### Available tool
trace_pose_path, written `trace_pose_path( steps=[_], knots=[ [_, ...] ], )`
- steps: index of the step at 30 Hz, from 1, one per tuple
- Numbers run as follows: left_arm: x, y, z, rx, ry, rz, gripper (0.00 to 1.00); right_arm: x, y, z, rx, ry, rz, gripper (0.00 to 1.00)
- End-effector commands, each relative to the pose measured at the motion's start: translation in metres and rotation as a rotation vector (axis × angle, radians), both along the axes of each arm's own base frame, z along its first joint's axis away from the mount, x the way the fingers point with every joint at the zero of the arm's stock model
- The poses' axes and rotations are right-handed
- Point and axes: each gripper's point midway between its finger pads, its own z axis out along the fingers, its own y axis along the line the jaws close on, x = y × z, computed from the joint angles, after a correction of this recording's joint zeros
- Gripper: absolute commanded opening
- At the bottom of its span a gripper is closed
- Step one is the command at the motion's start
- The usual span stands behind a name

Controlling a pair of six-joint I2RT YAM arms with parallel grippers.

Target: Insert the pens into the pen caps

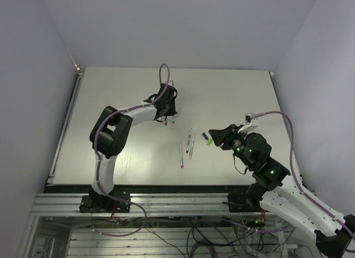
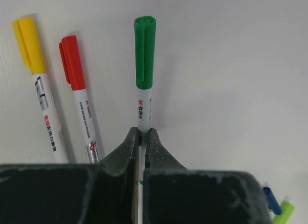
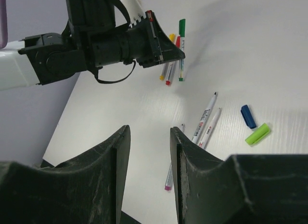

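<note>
My left gripper is shut on the barrel of a pen with a dark green cap, near the table at the back centre. A yellow-capped pen and a red-capped pen lie just to its left. My right gripper is open and empty, hovering at the right. Below it lie two uncapped pens side by side, a third pen with a magenta end, a loose blue cap and a light green cap. No magenta cap shows.
The white table is walled in at the back and both sides. The loose pens lie mid-table between the arms. The blue and light green caps lie well below my right gripper's fingertips.
</note>
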Motion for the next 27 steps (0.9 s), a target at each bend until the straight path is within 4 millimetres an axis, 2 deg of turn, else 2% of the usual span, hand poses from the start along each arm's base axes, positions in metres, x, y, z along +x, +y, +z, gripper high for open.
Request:
trace_pose_path(
  steps=[1, 8, 14, 23, 27],
  knots=[
    [0.007, 0.004, -0.006, 0.017, 0.04, 0.016, 0.07, -0.001, -0.002, -0.014, -0.015, 0.033, -0.012, 0.38],
    [0.015, 0.011, -0.022, 0.018, 0.085, 0.07, 0.1, -0.002, -0.002, -0.021, -0.015, 0.046, -0.009, 0.38],
    [0.014, 0.014, -0.03, 0.028, 0.112, 0.106, 0.25, -0.003, -0.003, -0.026, -0.02, 0.054, -0.008, 0.38],
    [0.018, 0.014, -0.021, 0.027, 0.1, 0.11, 0.41, -0.003, -0.002, -0.027, -0.019, 0.055, -0.008, 0.38],
    [0.021, 0.011, -0.006, 0.005, 0.073, 0.105, 0.43, -0.003, -0.001, -0.028, -0.013, 0.059, -0.007, 0.38]
  ],
)
